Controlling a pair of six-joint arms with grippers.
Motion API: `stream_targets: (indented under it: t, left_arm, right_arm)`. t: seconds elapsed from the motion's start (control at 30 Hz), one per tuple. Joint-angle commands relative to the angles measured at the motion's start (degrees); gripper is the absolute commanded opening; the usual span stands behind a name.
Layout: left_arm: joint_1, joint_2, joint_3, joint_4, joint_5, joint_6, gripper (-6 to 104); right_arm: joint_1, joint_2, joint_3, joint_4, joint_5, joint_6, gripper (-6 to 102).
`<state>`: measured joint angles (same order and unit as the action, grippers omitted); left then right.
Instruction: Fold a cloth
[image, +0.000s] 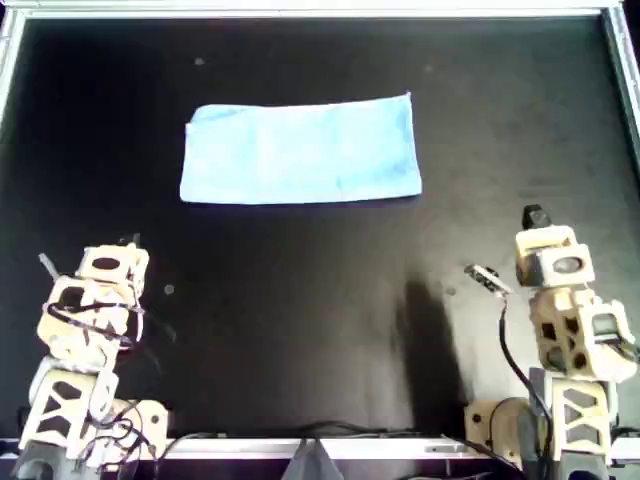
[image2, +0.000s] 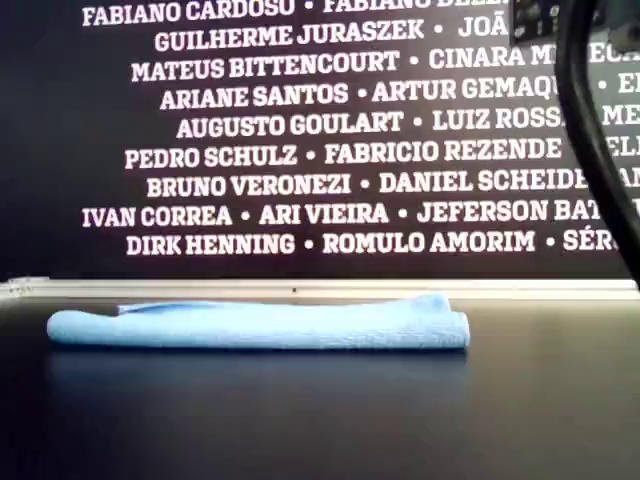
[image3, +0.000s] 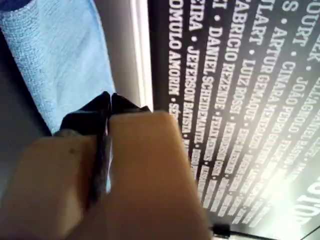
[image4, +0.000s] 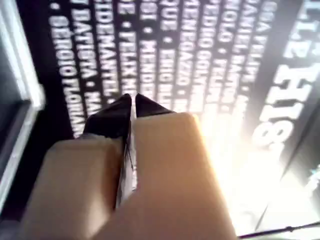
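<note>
Going left to right across the overhead view, we first meet the left gripper (image3: 109, 100), its jaws pressed together on nothing, drawn back well apart from the cloth (image: 300, 150) on the near side of the black table (image: 300, 320). We take the cloth as our landmark: it lies folded into a long light blue rectangle, flat on the table toward the far rail (image2: 320, 289). Right of the cloth and nearer us, the right gripper (image4: 131, 102) is likewise closed and empty, well apart from it.
</note>
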<state>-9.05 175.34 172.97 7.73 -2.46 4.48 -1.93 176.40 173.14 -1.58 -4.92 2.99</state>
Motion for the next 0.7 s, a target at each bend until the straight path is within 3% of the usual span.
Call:
stream_targets:
  t: [0.0, 0.1, 0.37, 0.67]
  left_arm:
    - [1.23, 0.79, -0.70, -1.49, -0.09, -0.18, 0]
    - [1.23, 0.79, -0.70, -0.79, -0.09, -0.26, 0]
    - [1.23, 0.79, -0.70, 8.00, -0.18, -0.26, 0]
    - [1.23, 0.79, -0.70, 7.91, -0.62, 0.53, 0]
  right_arm:
    - [-0.18, 2.02, 0.62, -2.11, 0.53, -0.09, 3]
    - [-0.79, 1.85, 0.62, -1.23, 0.79, 0.70, 3]
    - [-0.26, 1.76, 0.62, 9.67, 0.09, 0.70, 3]
    - [-0.88, 1.85, 0.62, 14.33, 0.79, -0.09, 3]
